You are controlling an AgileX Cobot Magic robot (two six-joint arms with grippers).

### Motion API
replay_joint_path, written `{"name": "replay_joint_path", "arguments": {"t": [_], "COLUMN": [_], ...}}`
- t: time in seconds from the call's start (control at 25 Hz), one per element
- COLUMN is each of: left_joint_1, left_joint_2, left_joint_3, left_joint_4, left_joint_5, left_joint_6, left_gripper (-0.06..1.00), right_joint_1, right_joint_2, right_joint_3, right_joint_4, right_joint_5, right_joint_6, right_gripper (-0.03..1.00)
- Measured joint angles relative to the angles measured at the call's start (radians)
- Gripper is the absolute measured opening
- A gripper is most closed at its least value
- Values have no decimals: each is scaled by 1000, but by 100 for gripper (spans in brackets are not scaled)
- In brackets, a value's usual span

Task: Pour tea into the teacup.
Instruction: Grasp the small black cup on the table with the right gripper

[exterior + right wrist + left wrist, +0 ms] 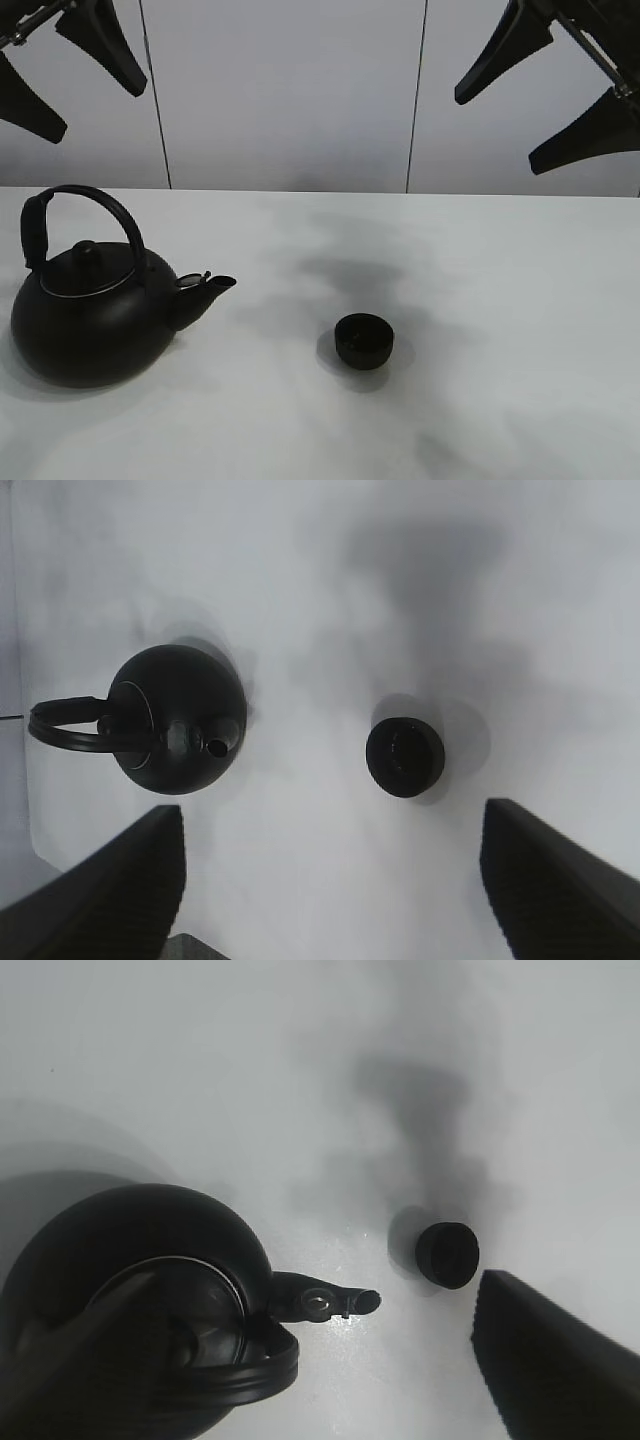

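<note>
left gripper (95, 112), right gripper (498, 133) hang high over table (500, 350) — jaws spread wide, holding nothing; kettle (90, 315), teacup (362, 340) stand apart below.

A large round black kettle with an arched handle (90, 315) stands on the left side of the pale flat worktop (520, 330), its spout pointing right. A small, low, round black matte teacup (363, 339) sits near the middle, to the right of the spout and apart from it. The left end effector (100, 112) hangs high above the kettle's side, and the right end effector (497, 135) hangs high on the right.
</note>
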Motion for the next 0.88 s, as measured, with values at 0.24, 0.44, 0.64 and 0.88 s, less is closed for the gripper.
{"name": "replay_joint_path", "arguments": {"t": [0.24,0.44,0.64,0.88], "left_joint_1": [0,0,0,0], "left_joint_2": [0,0,0,0], "left_joint_3": [0,0,0,0], "left_joint_4": [0,1,1,1], "left_joint_5": [0,0,0,-1], "left_joint_6": [0,0,0,0], "left_gripper": [60,60,60,60], "right_joint_1": [0,23,224,451], "right_joint_2": [0,0,1,40], "right_joint_3": [0,-41,-186,-267], "right_joint_4": [0,-22,-281,-636], "right_joint_5": [1,67,94,95], "right_joint_6": [-3,-85,-39,171], "right_gripper": [56,56,56,56]}}
